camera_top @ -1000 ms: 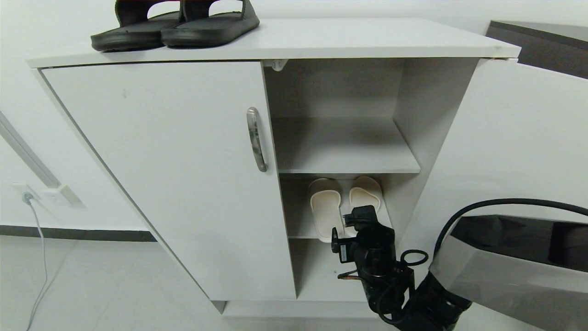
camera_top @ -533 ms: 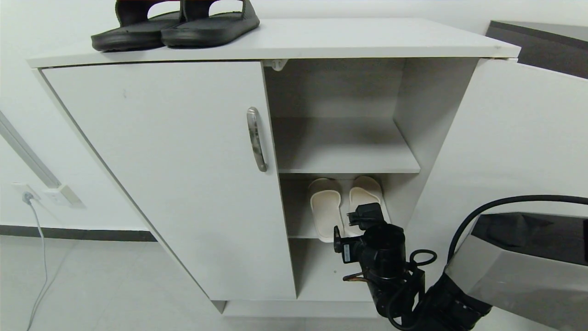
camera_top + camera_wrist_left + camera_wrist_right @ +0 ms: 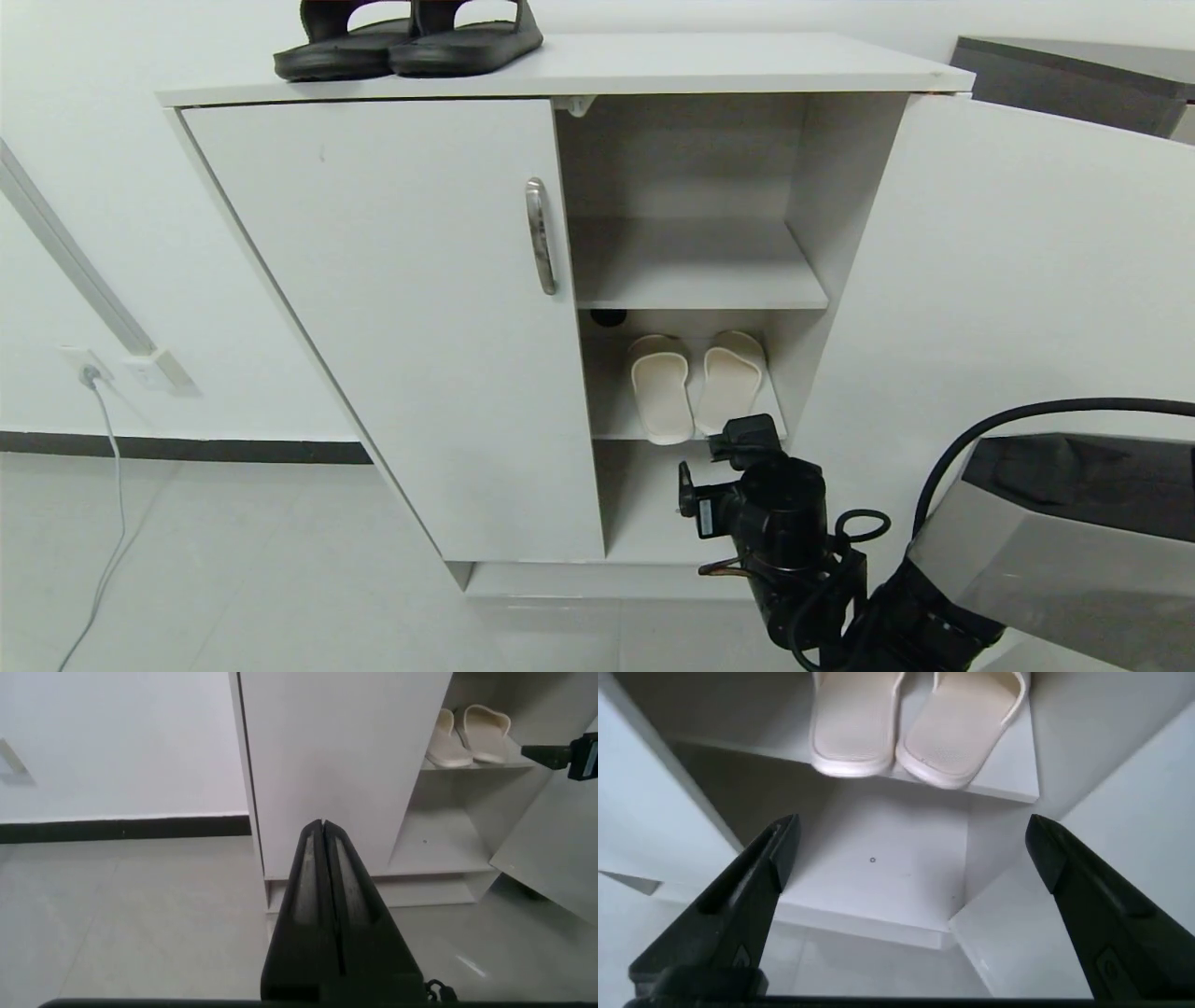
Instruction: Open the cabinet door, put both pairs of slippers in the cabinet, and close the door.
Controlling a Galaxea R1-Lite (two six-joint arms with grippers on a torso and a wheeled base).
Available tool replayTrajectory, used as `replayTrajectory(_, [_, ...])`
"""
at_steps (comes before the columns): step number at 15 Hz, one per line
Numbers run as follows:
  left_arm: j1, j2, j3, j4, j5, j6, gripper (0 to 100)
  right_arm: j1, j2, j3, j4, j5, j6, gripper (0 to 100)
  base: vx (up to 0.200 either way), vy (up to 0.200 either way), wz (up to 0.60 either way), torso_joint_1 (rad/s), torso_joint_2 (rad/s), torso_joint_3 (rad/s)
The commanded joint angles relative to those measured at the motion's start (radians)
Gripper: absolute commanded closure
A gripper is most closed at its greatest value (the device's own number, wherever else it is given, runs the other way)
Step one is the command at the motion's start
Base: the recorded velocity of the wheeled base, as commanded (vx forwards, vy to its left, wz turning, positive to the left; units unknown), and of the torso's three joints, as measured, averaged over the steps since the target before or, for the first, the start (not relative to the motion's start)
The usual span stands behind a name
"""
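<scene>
Cream foam slippers (image 3: 695, 387) sit side by side on the middle shelf of the white cabinet (image 3: 373, 308), at frame centre. Black rubber slippers (image 3: 411, 42) lie on its top, upper left. The right gripper (image 3: 742, 437) hangs just below the cream pair, jaws apart. The left gripper (image 3: 321, 840) has its jaws together.

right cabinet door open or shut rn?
Open. The right cabinet door is swung outward, exposing the white slippers on a shelf inside. The left door is shut.
</scene>
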State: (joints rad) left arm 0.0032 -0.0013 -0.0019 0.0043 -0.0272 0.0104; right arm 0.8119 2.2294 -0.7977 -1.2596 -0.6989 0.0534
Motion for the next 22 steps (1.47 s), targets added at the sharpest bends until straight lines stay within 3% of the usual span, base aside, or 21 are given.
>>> replayTrajectory(1, [0.0, 0.001, 0.0, 0.0, 0.0, 0.0, 100, 0.0, 0.004, 0.005, 0.0, -0.001, 0.0, 0, 0.0, 0.0, 0.0, 0.0, 0.0, 0.0])
replayTrajectory(13, [0.0, 0.001, 0.0, 0.0, 0.0, 0.0, 100, 0.0, -0.028, 0.052, -0.029, -0.002, -0.001, 0, 0.0, 0.0, 0.0, 0.0, 0.0, 0.006])
replayTrajectory(22, [0.0, 0.001, 0.0, 0.0, 0.0, 0.0, 100, 0.0, -0.042, 0.06, -0.029, -0.008, -0.004, 0, 0.0, 0.0, 0.0, 0.002, 0.0, 0.186])
